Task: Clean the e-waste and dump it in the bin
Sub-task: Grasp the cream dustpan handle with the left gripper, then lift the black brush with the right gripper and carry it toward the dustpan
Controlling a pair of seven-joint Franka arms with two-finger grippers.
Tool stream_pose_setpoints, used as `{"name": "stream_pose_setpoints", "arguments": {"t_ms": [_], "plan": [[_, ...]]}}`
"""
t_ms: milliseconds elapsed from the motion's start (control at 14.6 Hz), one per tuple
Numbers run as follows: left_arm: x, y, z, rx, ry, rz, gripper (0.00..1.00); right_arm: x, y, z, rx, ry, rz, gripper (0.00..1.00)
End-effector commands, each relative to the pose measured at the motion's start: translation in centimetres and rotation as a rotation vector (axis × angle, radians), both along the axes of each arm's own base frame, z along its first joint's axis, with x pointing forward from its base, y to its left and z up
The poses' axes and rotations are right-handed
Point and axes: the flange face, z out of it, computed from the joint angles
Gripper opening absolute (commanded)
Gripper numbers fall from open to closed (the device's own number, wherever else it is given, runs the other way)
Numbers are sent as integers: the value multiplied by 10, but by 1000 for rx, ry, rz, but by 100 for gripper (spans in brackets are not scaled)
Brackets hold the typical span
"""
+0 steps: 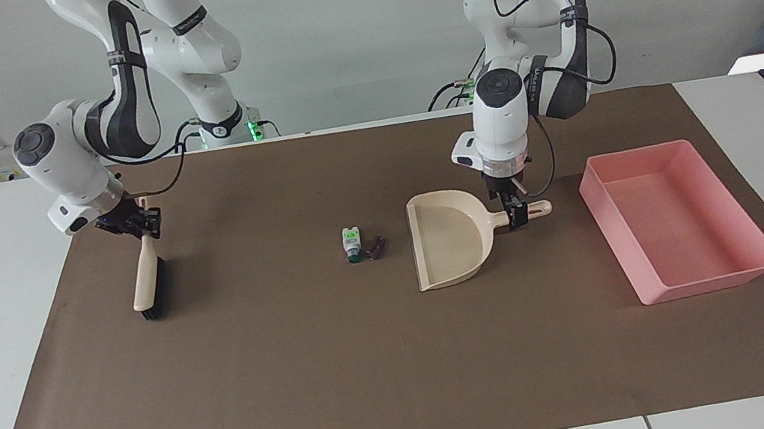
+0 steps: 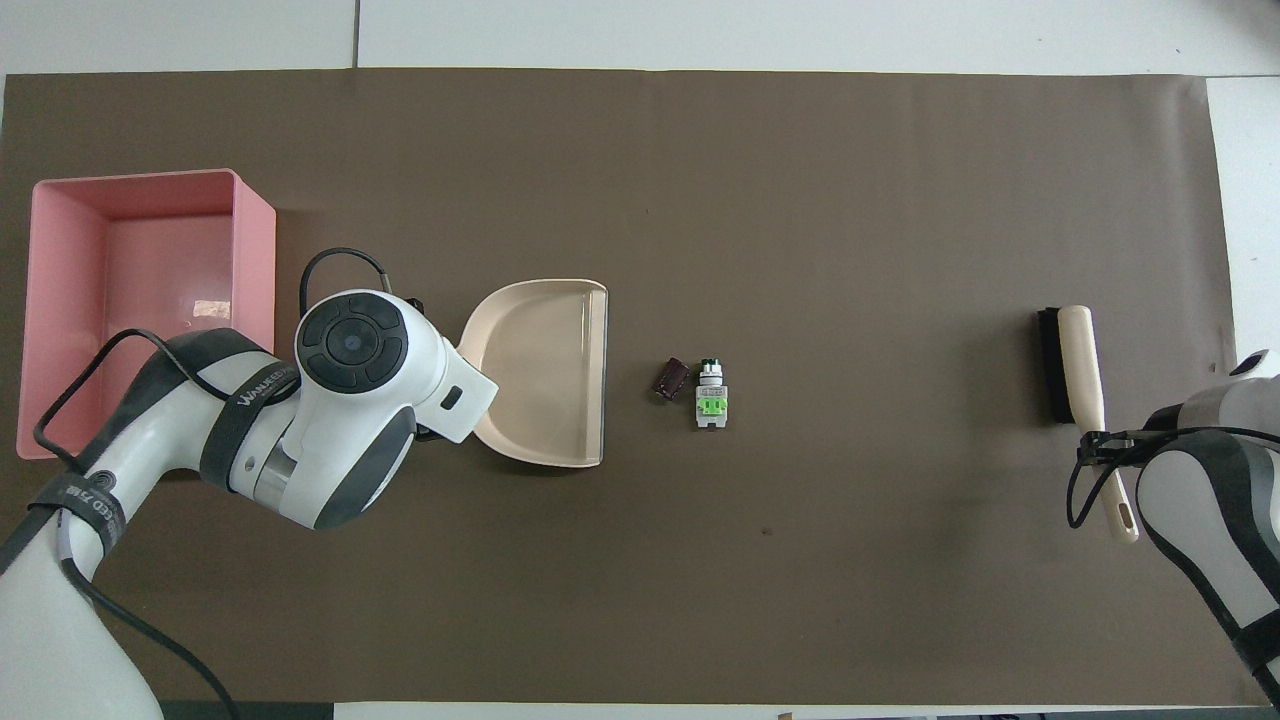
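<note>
When clamping the left end effector (image 1: pixel 517 214) onto the dustpan (image 1: pixel 449 250) handle and the right end effector (image 1: pixel 140 225) onto the brush (image 1: pixel 144 276) handle (left still nearly fully open; right clenched or released: cannot tell), grip squarely, keeping the pan lip flat on the bench (image 1: pixel 374 367) facing the e-waste (image 1: pixel 362 245) between them, with the bin (image 1: pixel 711 286) just beside the left one.

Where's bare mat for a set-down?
Free: the wide strip of mat farther from the robots than everything, and the stretch between brush and e-waste. Crowded: e-waste, dustpan, left tool and bin sit close together.
</note>
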Motion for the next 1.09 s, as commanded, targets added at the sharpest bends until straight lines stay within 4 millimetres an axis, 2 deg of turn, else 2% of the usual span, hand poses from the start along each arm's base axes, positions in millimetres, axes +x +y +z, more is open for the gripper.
{"name": "stream_pose_setpoints", "arguments": {"t_ms": [0, 137, 274, 410, 479, 615, 684, 821, 957, 1026], "plan": [[2, -8, -17, 1, -21, 14, 95, 1, 4, 11, 17, 2, 21, 0], [1, -8, -16, 7, -13, 20, 91, 9, 13, 22, 19, 13, 40, 0], [5, -10, -11, 0, -28, 52, 60, 25, 42, 39, 14, 10, 92, 0], [8, -10, -3, 1, -41, 47, 11, 38, 77, 43, -13, -6, 109, 0], [9, -12, -1, 8, -53, 23, 4, 44, 98, 45, -22, -27, 120, 0], [4, -20, -1, 26, -54, -5, 1, 54, 132, 47, -35, -73, 165, 0], [1, -25, 0, 28, -54, -13, 0, 63, 167, 51, -57, -72, 249, 0], [-3, -22, 4, 52, -29, -5, 0, 72, 215, 58, -83, -34, 221, 0], [0, -20, 15, 80, -5, 8, 0, 61, 270, 58, -99, -24, 203, 0], [-2, -19, 15, 91, 8, 9, 0, 57, 282, 51, -100, -10, 197, 0]]}}
